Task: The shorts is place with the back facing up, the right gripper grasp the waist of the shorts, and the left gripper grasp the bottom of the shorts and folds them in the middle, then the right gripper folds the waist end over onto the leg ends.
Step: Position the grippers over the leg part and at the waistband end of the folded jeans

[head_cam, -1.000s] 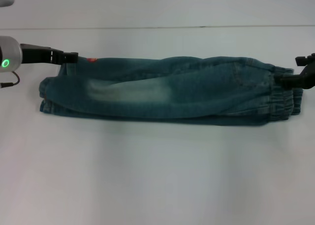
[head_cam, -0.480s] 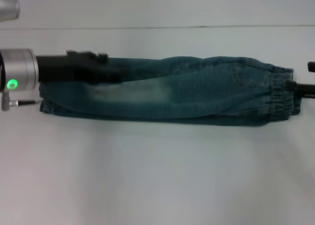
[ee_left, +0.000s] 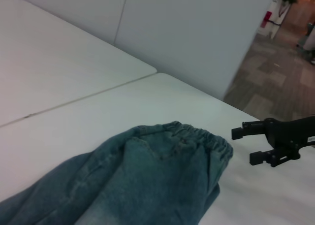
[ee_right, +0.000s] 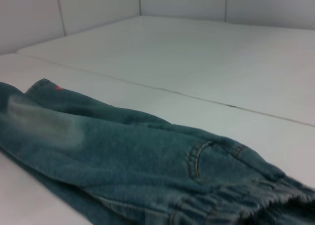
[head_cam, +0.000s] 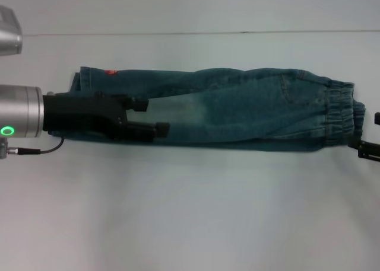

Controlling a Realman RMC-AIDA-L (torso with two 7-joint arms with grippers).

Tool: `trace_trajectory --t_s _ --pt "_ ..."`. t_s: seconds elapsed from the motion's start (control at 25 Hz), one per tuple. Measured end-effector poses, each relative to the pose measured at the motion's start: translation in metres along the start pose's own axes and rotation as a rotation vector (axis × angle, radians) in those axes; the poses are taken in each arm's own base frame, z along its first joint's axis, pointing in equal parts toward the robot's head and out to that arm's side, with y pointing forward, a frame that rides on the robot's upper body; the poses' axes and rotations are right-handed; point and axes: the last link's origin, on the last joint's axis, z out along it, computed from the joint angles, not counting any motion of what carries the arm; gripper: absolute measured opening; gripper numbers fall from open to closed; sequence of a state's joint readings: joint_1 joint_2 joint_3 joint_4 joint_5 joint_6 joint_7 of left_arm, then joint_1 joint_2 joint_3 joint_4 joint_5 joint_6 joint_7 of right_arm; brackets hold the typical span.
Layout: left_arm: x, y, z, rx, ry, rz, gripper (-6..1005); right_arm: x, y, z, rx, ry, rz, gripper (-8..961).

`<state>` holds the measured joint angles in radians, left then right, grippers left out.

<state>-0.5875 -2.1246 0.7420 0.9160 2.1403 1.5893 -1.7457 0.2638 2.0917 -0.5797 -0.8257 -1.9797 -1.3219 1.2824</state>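
Note:
The blue denim shorts (head_cam: 237, 108) lie folded lengthwise across the table. Their gathered waist (head_cam: 341, 114) is at the right, and the leg ends (head_cam: 83, 81), with a small orange print (head_cam: 110, 72), are at the left. My left gripper (head_cam: 152, 116) hovers over the leg half of the shorts, open, with nothing between its fingers. Only a bit of my right gripper (head_cam: 369, 149) shows at the right edge, just off the waist's near corner. In the left wrist view the right gripper (ee_left: 245, 146) stands open beside the waist (ee_left: 206, 139). The right wrist view shows a back pocket (ee_right: 197, 161).
The white table (head_cam: 190, 211) has a seam line (head_cam: 237, 32) running across its far part. A white wall (ee_left: 197, 33) stands behind the table, and floor (ee_left: 275, 82) shows beyond the table's right end.
My left gripper has left the far corner of the leg ends and moved right and nearer, over the shorts. My right gripper has drawn off the waistband toward the near right.

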Motion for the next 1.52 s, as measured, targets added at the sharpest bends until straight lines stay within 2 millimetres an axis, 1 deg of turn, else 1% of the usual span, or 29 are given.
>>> trace_trajectory --t_s 0.16,0.36,0.72,1.0,1.36,1.52 --pt "0.000 0.003 0.000 -0.017 -0.007 -0.003 907 0.016 0.002 0.002 0.027 -0.004 0.008 926" --pt "0.001 0.005 0.000 -0.030 -0.014 -0.005 907 0.024 0.001 0.010 0.063 0.011 0.010 926" --pt "0.002 0.006 0.004 -0.036 -0.012 -0.006 908 0.020 -0.005 0.025 0.082 0.031 0.024 925" --pt "0.002 0.007 0.005 -0.037 -0.010 -0.015 908 0.012 -0.007 0.034 0.048 0.069 0.026 925" --pt "0.001 0.009 0.006 -0.045 -0.008 -0.022 908 0.005 -0.009 0.042 0.019 0.087 0.025 924" --pt "0.001 0.009 0.006 -0.047 -0.003 -0.023 907 0.005 -0.009 0.045 0.012 0.102 0.013 906"
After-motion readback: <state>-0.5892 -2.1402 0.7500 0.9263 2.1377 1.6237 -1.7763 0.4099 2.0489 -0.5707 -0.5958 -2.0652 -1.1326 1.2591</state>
